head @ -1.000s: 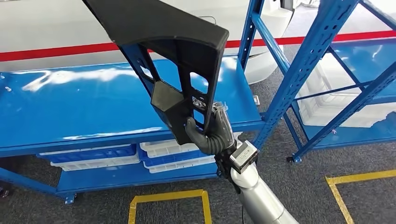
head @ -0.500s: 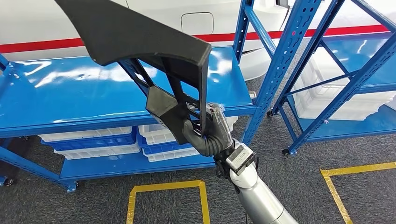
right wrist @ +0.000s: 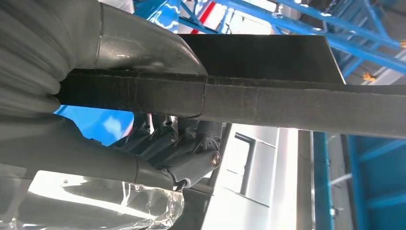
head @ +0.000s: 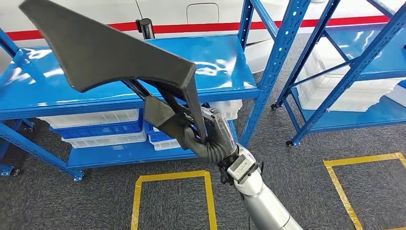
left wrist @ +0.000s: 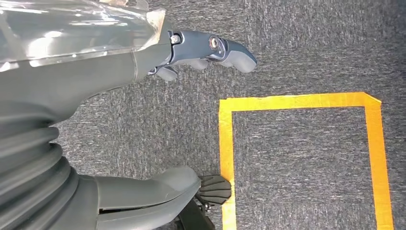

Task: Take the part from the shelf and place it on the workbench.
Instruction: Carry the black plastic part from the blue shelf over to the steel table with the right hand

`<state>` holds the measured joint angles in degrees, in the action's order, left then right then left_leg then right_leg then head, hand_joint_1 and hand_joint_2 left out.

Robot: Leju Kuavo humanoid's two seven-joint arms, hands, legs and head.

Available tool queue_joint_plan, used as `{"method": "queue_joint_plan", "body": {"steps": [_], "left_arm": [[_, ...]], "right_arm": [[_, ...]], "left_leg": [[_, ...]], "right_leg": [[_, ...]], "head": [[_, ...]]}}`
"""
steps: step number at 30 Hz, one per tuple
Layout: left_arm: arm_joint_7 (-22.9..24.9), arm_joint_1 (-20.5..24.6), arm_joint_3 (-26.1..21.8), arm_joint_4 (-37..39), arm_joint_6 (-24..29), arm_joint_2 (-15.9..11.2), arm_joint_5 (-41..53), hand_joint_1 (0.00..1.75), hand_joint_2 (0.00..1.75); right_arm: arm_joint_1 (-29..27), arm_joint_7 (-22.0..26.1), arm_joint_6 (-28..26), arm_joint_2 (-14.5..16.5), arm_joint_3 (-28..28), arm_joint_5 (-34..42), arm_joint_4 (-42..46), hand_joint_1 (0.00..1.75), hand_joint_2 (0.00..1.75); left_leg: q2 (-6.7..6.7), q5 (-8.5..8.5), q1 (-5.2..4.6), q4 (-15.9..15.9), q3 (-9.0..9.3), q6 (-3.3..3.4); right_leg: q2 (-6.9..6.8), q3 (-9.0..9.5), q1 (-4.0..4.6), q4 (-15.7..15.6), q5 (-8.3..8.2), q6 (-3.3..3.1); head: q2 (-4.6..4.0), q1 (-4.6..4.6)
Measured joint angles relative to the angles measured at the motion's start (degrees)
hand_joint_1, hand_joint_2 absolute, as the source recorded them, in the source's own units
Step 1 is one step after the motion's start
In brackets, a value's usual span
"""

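Part (head: 115,57) sits clamped in the right hand (head: 210,139) fingers (head: 194,141); the view's shifted only a little since, so it's still near the shelf, workbench next.

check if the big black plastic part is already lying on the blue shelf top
No, in the head view the right hand holds the big black plastic part up in the air, above and in front of the blue shelf top.

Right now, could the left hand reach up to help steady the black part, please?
Probably not straight away: the left hand hangs empty over the carpet beside yellow floor tape, while the black part is held high by the right hand. Nothing visibly blocks raising it.
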<state>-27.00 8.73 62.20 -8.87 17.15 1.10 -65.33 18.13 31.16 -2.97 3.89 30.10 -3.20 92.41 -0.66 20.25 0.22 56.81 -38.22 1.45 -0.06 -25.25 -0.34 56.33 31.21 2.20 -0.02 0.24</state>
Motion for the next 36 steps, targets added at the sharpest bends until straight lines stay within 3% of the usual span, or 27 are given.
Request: {"method": "queue_joint_plan", "body": {"steps": [1,3,4,5,7,8,9,10,12,14,16,18,19,20,22,23,24,25,26,27,29,31,33,34,36], "left_arm": [[0.0,0.0,0.0,0.0,0.0,0.0,0.0,0.00,1.75],[0.0,-0.1,0.0,0.1,0.0,-0.1,0.0,0.00,1.75],[-0.1,-0.2,0.0,0.1,-0.1,-0.1,0.0,0.00,1.75],[-0.1,-0.3,0.0,0.1,-0.1,-0.2,0.0,0.00,1.75],[-0.1,-0.4,0.1,0.2,-0.2,-0.2,0.0,0.00,1.75],[-0.1,-0.4,0.1,0.2,-0.2,-0.2,0.1,0.00,1.75],[-0.1,-0.4,0.1,0.2,-0.2,-0.2,0.2,0.00,1.75],[-0.1,-0.4,0.1,0.2,-0.2,-0.2,0.3,0.00,1.75],[-0.1,-0.3,0.1,0.2,-0.2,-0.2,0.5,0.00,1.75],[-0.1,0.0,0.1,0.2,-0.2,-0.2,0.8,0.00,1.75],[0.0,0.3,0.1,0.2,-0.3,-0.2,1.1,0.00,1.75],[0.2,0.4,0.2,0.2,-0.4,-0.1,1.3,0.00,1.75],[0.3,0.5,0.3,0.2,-0.6,-0.1,1.3,0.00,1.75],[0.3,0.6,0.3,0.2,-0.8,-0.1,1.4,0.00,1.75],[0.1,0.7,0.5,0.2,-1.6,-0.1,1.5,0.00,1.75],[0.0,0.7,0.6,0.2,-2.1,-0.2,1.6,0.00,1.75],[-0.2,0.7,0.8,0.2,-2.6,-0.2,1.6,0.00,1.75],[-0.3,0.7,0.9,0.2,-3.0,-0.2,1.7,0.00,1.75],[-0.3,0.7,1.1,0.2,-3.2,-0.2,1.7,0.00,1.75],[-0.4,0.8,1.1,0.2,-3.3,-0.2,1.8,0.00,1.75],[-0.5,0.9,1.2,0.2,-3.3,-0.2,1.8,0.00,1.75],[-0.9,0.9,1.2,0.2,-3.1,-0.1,1.8,0.00,1.75],[-1.3,0.9,1.2,0.2,-2.8,-0.2,1.8,0.00,1.75],[-1.4,0.8,1.2,0.2,-2.7,-0.2,1.9,0.00,1.75],[-1.5,0.8,1.4,0.3,-2.5,-0.2,2.1,0.00,1.75]], "right_arm": [[-0.2,0.1,0.0,0.1,0.0,-0.2,0.0,1.75,1.75],[-0.6,0.1,0.0,0.2,0.0,-0.3,0.1,1.75,1.75],[-0.8,0.1,0.0,0.3,0.0,-0.3,0.1,1.75,1.75],[-0.9,0.2,0.0,0.4,0.0,-0.4,0.0,1.75,1.75],[-1.1,0.4,0.0,0.6,0.0,-0.7,0.0,1.75,1.75],[-1.3,0.6,0.0,0.6,0.0,-0.9,0.0,1.75,1.75],[-1.5,0.8,0.0,0.6,0.0,-1.1,0.0,1.75,1.75],[-1.7,1.0,0.0,0.6,0.0,-1.2,0.0,1.75,1.75],[-2.0,1.3,-0.2,0.6,-0.2,-1.4,0.1,1.75,1.75],[-2.5,1.5,-0.3,0.6,-0.4,-1.6,0.4,1.75,1.75],[-2.9,1.7,-0.4,0.6,-0.7,-1.7,1.0,1.75,1.75],[-3.3,1.8,-0.3,0.6,-1.0,-1.8,1.5,1.75,1.75],[-3.6,1.9,-0.2,0.6,-1.2,-1.9,1.8,1.75,1.75],[-3.8,1.9,-0.1,0.6,-1.4,-2.1,2.0,1.75,1.75],[-4.4,1.9,0.0,0.5,-1.7,-2.9,2.4,1.75,1.75],[-4.7,2.0,0.0,0.5,-1.9,-3.3,2.4,1.75,1.75],[-5.1,2.0,0.0,0.4,-2.0,-3.6,2.5,1.75,1.75],[-5.4,2.1,0.0,0.4,-2.0,-3.8,2.5,1.75,1.75],[-5.7,2.1,0.1,0.3,-2.1,-3.9,2.5,1.75,1.75],[-5.8,2.1,0.1,0.3,-2.1,-3.9,2.5,1.75,1.75],[-5.9,2.2,0.1,0.3,-2.2,-4.1,2.8,1.75,1.75],[-6.0,2.3,0.2,0.3,-2.4,-4.3,3.2,1.75,1.75],[-6.3,2.5,0.3,0.3,-2.6,-4.5,3.4,1.75,1.75],[-6.4,2.5,0.4,0.3,-2.7,-4.6,3.5,1.75,1.75],[-6.8,2.6,0.4,0.4,-2.9,-4.7,3.8,1.75,1.75]], "left_leg": [[0.00,-0.58,-0.01,-0.1,-0.13,-0.30],[0.14,-0.63,0.29,0.0,-0.57,-0.99],[0.27,0.91,0.47,0.9,-1.05,-1.32],[0.42,3.52,0.62,2.9,-1.73,-1.61],[0.59,9.78,0.80,9.9,-3.38,-2.09],[0.63,11.44,0.86,13.6,-3.90,-2.30],[0.63,11.76,0.92,16.1,-3.86,-2.45],[0.62,10.80,1.01,16.7,-2.93,-2.52],[0.65,8.31,1.18,12.3,1.77,-2.38],[0.83,8.67,1.10,4.9,7.40,-1.94],[0.93,9.75,0.69,1.3,9.44,-1.26],[0.66,8.79,0.45,0.8,8.55,-0.19],[0.47,8.03,0.45,0.6,7.92,0.40],[0.32,7.19,0.50,0.3,7.11,0.90],[0.32,5.62,0.51,0.2,5.28,1.43],[0.41,4.88,0.47,0.2,4.31,1.50],[0.54,4.13,0.44,0.3,3.38,1.48],[0.70,3.42,0.42,0.3,2.49,1.39],[0.96,2.68,0.41,0.3,1.61,1.24],[1.30,1.97,0.40,0.3,0.82,1.04],[2.03,0.72,0.28,0.5,-0.42,0.51],[2.71,-0.40,0.18,0.5,-0.93,-0.19],[3.21,-1.19,0.33,0.2,-1.21,-0.97],[2.97,-0.63,0.47,0.6,-1.55,-1.30],[1.87,3.42,0.80,4.3,-2.99,-1.88]], "right_leg": [[0.05,0.53,0.18,-1.5,0.44,-0.40],[-0.03,-0.51,-0.17,-1.4,-0.32,-1.36],[-0.13,-1.06,-0.35,-1.4,-0.95,-2.04],[-0.24,-1.64,-0.55,-1.4,-1.68,-2.63],[-0.34,-3.11,-0.44,-1.3,-3.21,-3.21],[-0.34,-3.99,-0.38,-1.1,-3.91,-3.16],[-0.35,-5.01,-0.34,-0.8,-4.55,-3.05],[-0.35,-6.04,-0.35,-0.5,-5.03,-2.86],[-0.32,-7.94,-0.41,0.5,-5.77,-2.42],[-0.31,-9.21,-0.23,1.4,-6.34,-1.76],[-0.45,-9.74,-0.11,1.6,-7.15,-0.90],[-0.49,-10.32,-0.10,1.6,-7.72,-0.17],[-0.40,-10.89,-0.06,2.3,-6.97,-0.16],[-0.31,-11.85,-0.02,4.0,-5.18,-0.41],[-0.21,-14.08,-0.12,10.6,-0.10,-1.10],[-0.20,-15.02,-0.17,14.4,1.70,-1.07],[-0.18,-15.26,-0.20,17.3,2.23,-0.68],[-0.15,-14.70,-0.21,18.6,1.71,-0.10],[-0.05,-13.03,-0.22,17.6,0.47,0.46],[0.26,-10.46,-0.23,14.7,-0.71,0.76],[1.73,-3.71,-0.18,5.6,-0.77,0.26],[2.57,-0.31,0.04,0.1,0.56,-0.56],[1.83,-0.67,-0.16,-0.6,0.27,-1.29],[1.38,-0.91,-0.41,-0.6,-0.18,-1.84],[0.41,-1.56,-0.87,-0.7,-1.13,-2.81]], "head": [[0.00,-0.06],[0.00,-0.13],[0.00,-0.15],[0.00,-0.18],[0.00,-0.22],[0.00,-0.23],[0.00,-0.22],[0.00,-0.23],[0.00,-0.25],[0.00,-0.20],[0.00,-0.08],[0.00,-0.03],[0.00,-0.02],[0.00,0.04],[0.00,0.20],[0.00,0.24],[0.00,0.26],[0.00,0.25],[0.00,0.25],[0.00,0.25],[0.00,0.25],[0.00,0.18],[0.00,0.10],[0.00,0.05],[0.00,-0.07]]}}
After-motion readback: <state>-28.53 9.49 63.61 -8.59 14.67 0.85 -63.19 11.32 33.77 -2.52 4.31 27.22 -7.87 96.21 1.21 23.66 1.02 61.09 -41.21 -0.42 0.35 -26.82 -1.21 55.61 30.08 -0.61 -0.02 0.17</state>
